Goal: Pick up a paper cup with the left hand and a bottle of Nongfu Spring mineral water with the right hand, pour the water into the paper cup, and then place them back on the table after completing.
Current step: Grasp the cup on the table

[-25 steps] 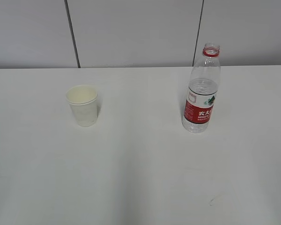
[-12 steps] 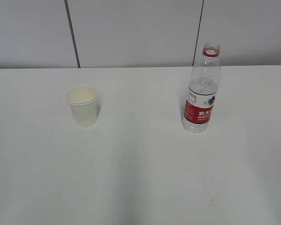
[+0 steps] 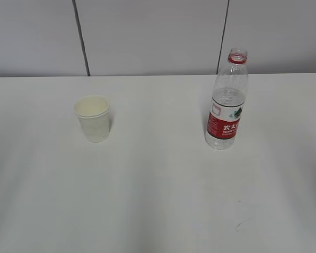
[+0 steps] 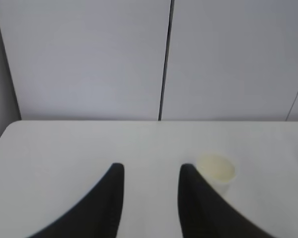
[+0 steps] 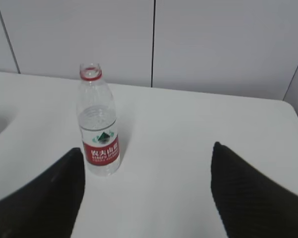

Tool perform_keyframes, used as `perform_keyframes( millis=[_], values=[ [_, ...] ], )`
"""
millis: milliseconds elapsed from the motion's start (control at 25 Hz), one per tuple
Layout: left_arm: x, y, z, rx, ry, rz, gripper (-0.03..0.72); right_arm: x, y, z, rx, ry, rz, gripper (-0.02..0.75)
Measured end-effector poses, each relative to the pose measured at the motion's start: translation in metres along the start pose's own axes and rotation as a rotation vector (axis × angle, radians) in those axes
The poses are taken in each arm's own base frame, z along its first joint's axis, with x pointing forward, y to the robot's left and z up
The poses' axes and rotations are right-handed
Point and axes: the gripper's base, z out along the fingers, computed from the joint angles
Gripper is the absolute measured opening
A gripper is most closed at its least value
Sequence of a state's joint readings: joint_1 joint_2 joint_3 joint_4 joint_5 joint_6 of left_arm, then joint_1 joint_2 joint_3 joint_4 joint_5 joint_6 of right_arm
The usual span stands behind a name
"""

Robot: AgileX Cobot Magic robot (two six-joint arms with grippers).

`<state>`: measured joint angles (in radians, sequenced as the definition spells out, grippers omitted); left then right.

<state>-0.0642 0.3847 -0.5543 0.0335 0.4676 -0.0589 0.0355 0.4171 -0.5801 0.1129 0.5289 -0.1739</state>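
Note:
A white paper cup (image 3: pixel 94 118) stands upright on the left of the white table (image 3: pixel 158 190). An uncapped water bottle (image 3: pixel 227 101) with a red label and red neck ring stands upright on the right, partly filled with clear water (image 3: pixel 227 99). Neither arm shows in the exterior view. In the left wrist view my left gripper (image 4: pixel 151 169) is open and empty, the cup (image 4: pixel 216 171) ahead, just right of its right finger. In the right wrist view my right gripper (image 5: pixel 147 151) is wide open and empty, the bottle (image 5: pixel 98 124) ahead near its left finger.
A grey panelled wall (image 3: pixel 158 31) runs behind the table's far edge. A small dark scuff mark (image 3: pixel 240 225) lies on the tabletop at the front right.

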Motion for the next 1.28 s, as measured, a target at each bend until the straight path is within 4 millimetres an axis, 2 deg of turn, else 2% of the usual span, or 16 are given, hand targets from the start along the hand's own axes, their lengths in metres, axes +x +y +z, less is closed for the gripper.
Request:
perform_keyframes(
  millis=[200,360,520,800,1120,1280],
  values=[
    [-0.008,-0.004,0.047,0.025,-0.035,0.004,0.240,-0.011,-0.004,0.029,0.020,-0.045,0.008,0.587],
    [0.017,-0.005,0.086,0.033,-0.029,0.000,0.240,-0.002,-0.006,0.053,0.032,-0.036,0.017,0.587],
    [0.050,-0.005,0.112,0.042,-0.062,0.000,0.240,0.013,-0.007,0.070,0.044,-0.048,0.059,0.587],
    [0.088,-0.019,0.146,0.187,-0.042,0.146,0.240,0.020,-0.008,0.076,0.061,-0.074,0.070,0.587],
    [0.120,-0.024,0.172,0.256,0.040,0.125,0.240,0.019,-0.008,0.076,0.062,-0.082,0.072,0.587],
    [0.131,-0.029,0.182,0.310,0.020,0.116,0.240,0.019,-0.008,0.076,0.062,-0.082,0.074,0.587]
  ],
)
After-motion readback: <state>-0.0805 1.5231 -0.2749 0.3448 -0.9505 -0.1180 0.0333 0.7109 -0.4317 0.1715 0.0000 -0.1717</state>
